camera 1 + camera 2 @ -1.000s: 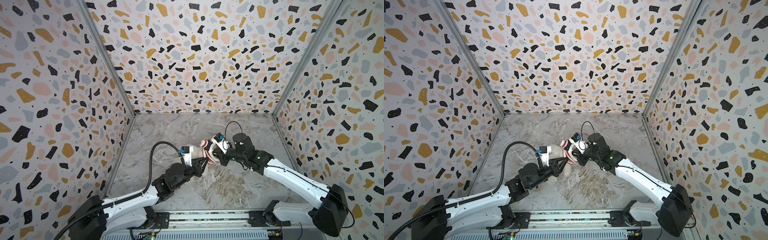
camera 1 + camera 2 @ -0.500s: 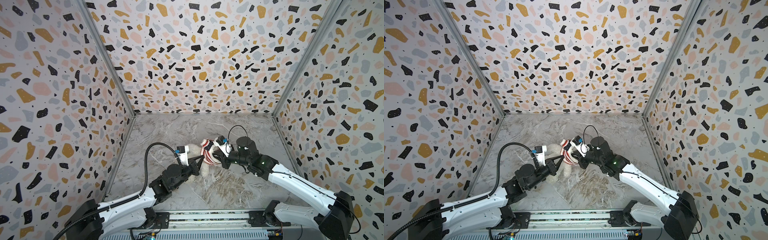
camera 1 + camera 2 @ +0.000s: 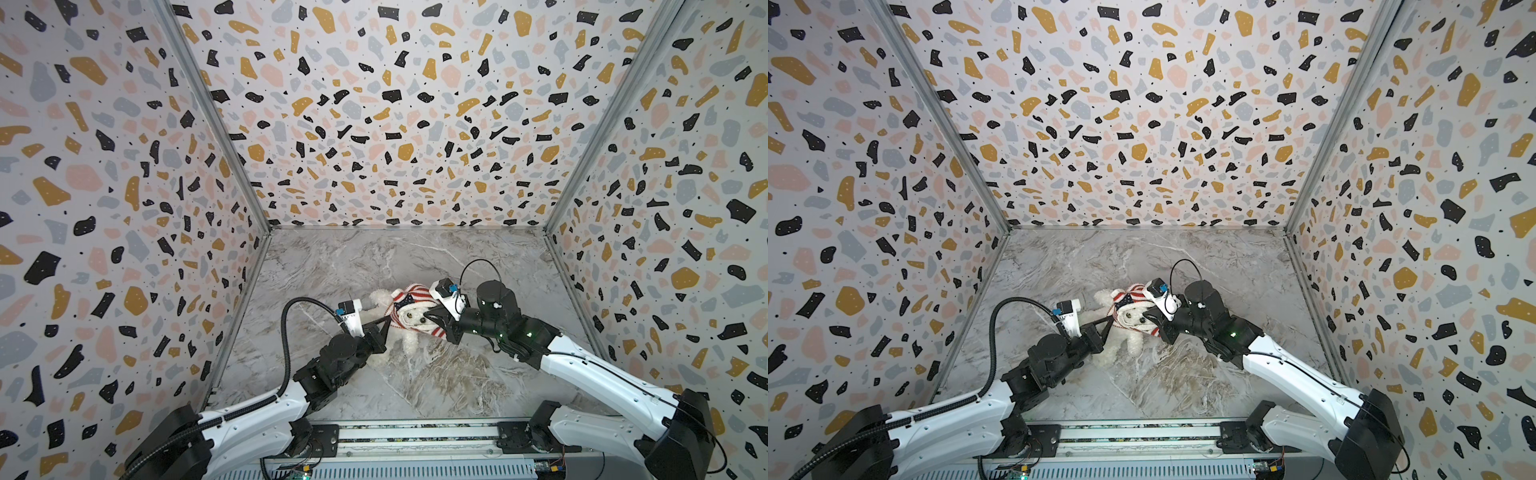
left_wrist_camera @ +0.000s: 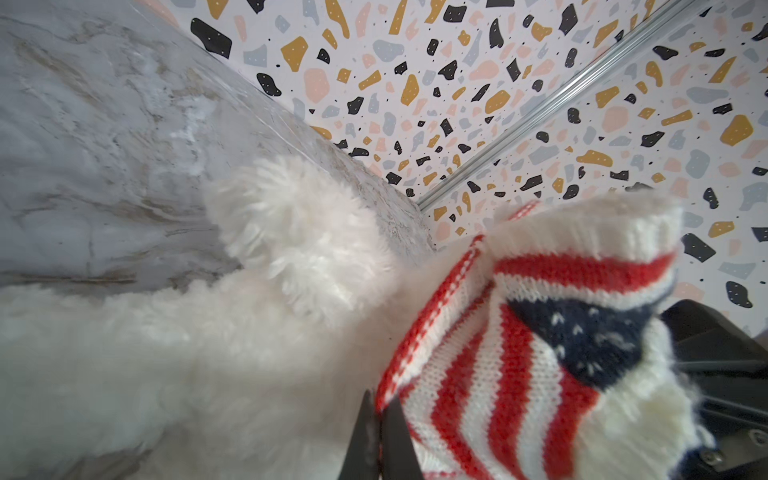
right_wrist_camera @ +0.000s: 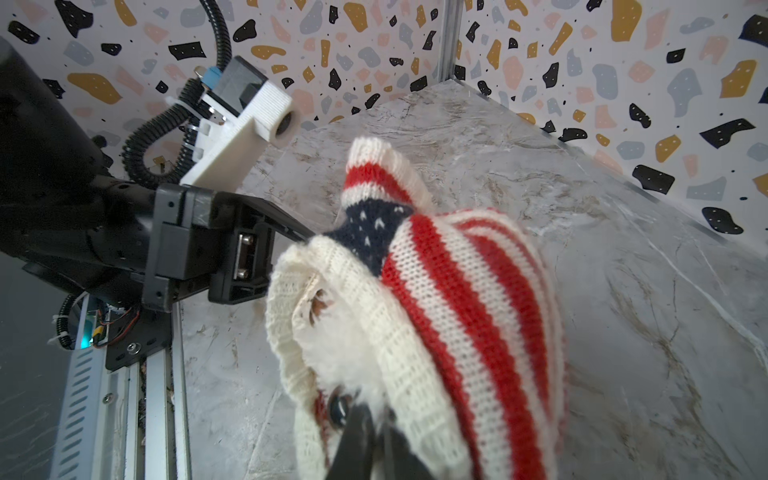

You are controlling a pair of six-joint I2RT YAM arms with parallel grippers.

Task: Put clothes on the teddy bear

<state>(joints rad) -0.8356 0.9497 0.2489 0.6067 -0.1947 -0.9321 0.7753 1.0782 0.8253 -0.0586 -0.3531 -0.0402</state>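
Observation:
The white fluffy teddy bear [image 3: 409,338] [image 3: 1134,343] is held up over the marble floor in both top views. A knitted sweater [image 3: 411,293] [image 3: 1133,292] with red and white stripes and a navy starred patch covers its head. My left gripper [image 3: 388,322] [image 3: 1111,320] [image 4: 378,409] is shut on the sweater's [image 4: 519,374] striped edge beside the bear's fur [image 4: 208,353]. My right gripper [image 3: 428,318] [image 3: 1148,318] [image 5: 374,419] is shut on the sweater's [image 5: 457,291] cream rim, right by the bear's black eye [image 5: 336,407].
Terrazzo-patterned walls [image 3: 395,124] close in the marble floor [image 3: 415,386] on three sides. A metal rail [image 3: 415,440] runs along the front edge between the two arm bases. The left arm's black cable [image 3: 291,324] loops up over its wrist.
My left gripper has closed on the sweater's edge and drawn slightly to the left. The right gripper has stayed shut on the rim, and bear and sweater have shifted a little.

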